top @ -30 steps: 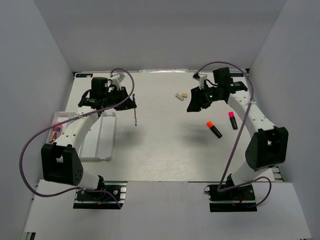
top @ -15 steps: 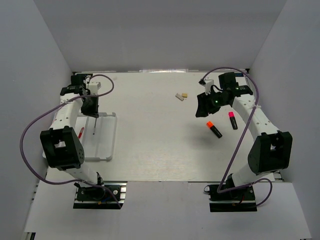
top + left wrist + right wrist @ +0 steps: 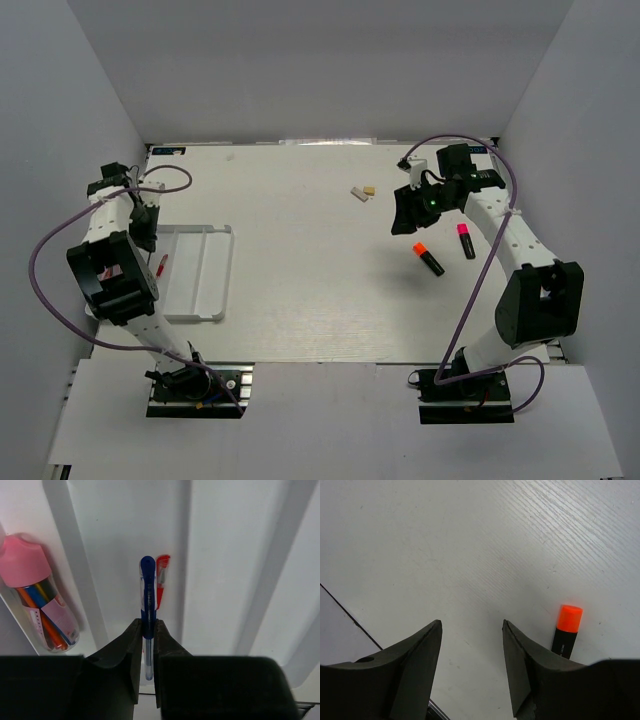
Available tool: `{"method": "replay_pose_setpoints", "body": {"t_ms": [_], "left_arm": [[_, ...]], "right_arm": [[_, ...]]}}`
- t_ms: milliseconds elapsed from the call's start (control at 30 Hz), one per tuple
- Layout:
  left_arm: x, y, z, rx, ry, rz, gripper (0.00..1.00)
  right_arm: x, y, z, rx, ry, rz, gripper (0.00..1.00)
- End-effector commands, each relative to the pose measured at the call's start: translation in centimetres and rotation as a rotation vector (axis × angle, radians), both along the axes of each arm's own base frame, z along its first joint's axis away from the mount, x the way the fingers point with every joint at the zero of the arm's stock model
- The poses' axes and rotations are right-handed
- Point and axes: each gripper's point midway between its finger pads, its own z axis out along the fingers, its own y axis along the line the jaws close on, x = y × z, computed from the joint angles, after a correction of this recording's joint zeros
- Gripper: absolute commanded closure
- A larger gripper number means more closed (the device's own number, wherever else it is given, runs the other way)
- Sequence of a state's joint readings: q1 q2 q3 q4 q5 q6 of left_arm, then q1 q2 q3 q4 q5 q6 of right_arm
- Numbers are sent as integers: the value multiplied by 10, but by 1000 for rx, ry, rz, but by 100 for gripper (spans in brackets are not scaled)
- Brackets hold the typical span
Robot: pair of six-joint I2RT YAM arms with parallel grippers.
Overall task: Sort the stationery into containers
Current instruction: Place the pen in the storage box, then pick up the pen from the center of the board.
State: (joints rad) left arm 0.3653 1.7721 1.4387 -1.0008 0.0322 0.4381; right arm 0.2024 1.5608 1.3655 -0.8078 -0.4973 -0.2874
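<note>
**Blue pen over the tray — lower it before letting go**

The left gripper (image 3: 145, 635) is clenched on a blue pen (image 3: 147, 590). It holds the pen over the tray (image 3: 225, 555) at the left of the table (image 3: 300, 290), right above a red pen (image 3: 161, 580) lying in one long compartment. A tube with a pink cap (image 3: 35, 595) lies in the neighbouring compartment.

To do this step well, I would line the blue pen up with the compartment's length, bring it low, then release. Dropped from height, it could bounce over a divider.

The right gripper (image 3: 471, 645) hangs released over bare table, just beside an orange-capped highlighter (image 3: 566, 632) — grasping nothing.
</note>
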Motion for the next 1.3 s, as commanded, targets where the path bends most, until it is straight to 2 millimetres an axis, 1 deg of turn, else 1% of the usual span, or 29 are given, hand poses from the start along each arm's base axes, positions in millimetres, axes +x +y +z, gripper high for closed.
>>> {"method": "replay_pose_setpoints", "body": {"t_ms": [0, 67, 133, 233, 267, 333, 367, 433, 467, 500, 533, 600, 633, 700, 733, 767, 800, 867, 900, 933, 967, 1000, 1033, 1100, 1133, 1167, 1200, 1233, 1267], "left_arm": [[1, 12, -1, 8, -14, -18, 100], [0, 19, -7, -9, -1, -9, 99], [4, 17, -9, -28, -2, -21, 97], [3, 15, -16, -46, 22, -26, 91], [2, 19, -18, -46, 25, -16, 86], [0, 18, -21, -50, 33, -15, 80], [0, 19, -22, -46, 35, -12, 73], [0, 19, -22, -46, 34, -6, 65], [0, 18, -22, -51, 35, -7, 57], [2, 18, -17, -51, 22, -5, 53], [3, 15, -15, -62, 15, -9, 51], [3, 10, -10, -91, 6, -12, 47], [5, 3, -6, -129, -6, -22, 46], [6, -6, -1, -175, -17, -41, 45], [10, -18, 4, -239, -43, -66, 45], [9, -24, 11, -263, -54, -80, 45], [10, -33, 13, -296, -60, -111, 44], [12, -54, 29, -355, -117, -168, 44], [13, -58, 35, -366, -146, -187, 44], [14, -69, 47, -385, -195, -225, 42], [17, -75, 56, -406, -237, -244, 41], [18, -81, 60, -413, -252, -262, 41], [19, -88, 70, -420, -278, -284, 40], [20, -98, 80, -439, -310, -315, 39], [20, -105, 85, -449, -327, -340, 37], [18, -107, 92, -447, -354, -353, 37], [18, -115, 96, -456, -370, -376, 36], [20, -121, 101, -453, -395, -404, 35], [16, -126, 105, -447, -415, -418, 34]], "right_arm": [[7, -1, 10, 0, -37, 1, 43], [8, -1, 10, 1, -36, -2, 43], [9, -2, 10, 0, -37, -5, 43], [12, -2, 12, -4, -42, -6, 43], [13, -3, 12, -10, -40, -9, 43], [14, -4, 10, -16, -39, -13, 43], [14, -6, 8, -24, -39, -16, 43], [15, -9, 5, -41, -42, -22, 43], [14, -11, 3, -49, -42, -27, 43], [16, -12, 3, -57, -54, -30, 43], [19, -19, 1, -82, -61, -50, 44], [23, -26, 1, -103, -83, -63, 44], [26, -32, 0, -120, -89, -77, 45], [28, -39, 0, -132, -92, -90, 46], [28, -43, -2, -146, -91, -98, 46], [28, -49, -4, -166, -90, -102, 46], [28, -51, -7, -171, -86, -102, 46], [29, -62, -14, -213, -81, -117, 46], [30, -67, -17, -238, -87, -111, 46], [29, -74, -26, -283, -73, -115, 46], [30, -79, -32, -310, -71, -117, 47], [30, -88, -38, -359, -70, -122, 47], [27, -92, -50, -386, -48, -118, 47], [30, -101, -61, -440, -56, -120, 47], [26, -104, -71, -457, -35, -115, 47], [29, -105, -75, -467, -42, -118, 46], [29, -108, -79, -479, -38, -122, 46], [27, -108, -89, -486, -15, -114, 46], [29, -108, -92, -490, -21, -114, 46]]}}
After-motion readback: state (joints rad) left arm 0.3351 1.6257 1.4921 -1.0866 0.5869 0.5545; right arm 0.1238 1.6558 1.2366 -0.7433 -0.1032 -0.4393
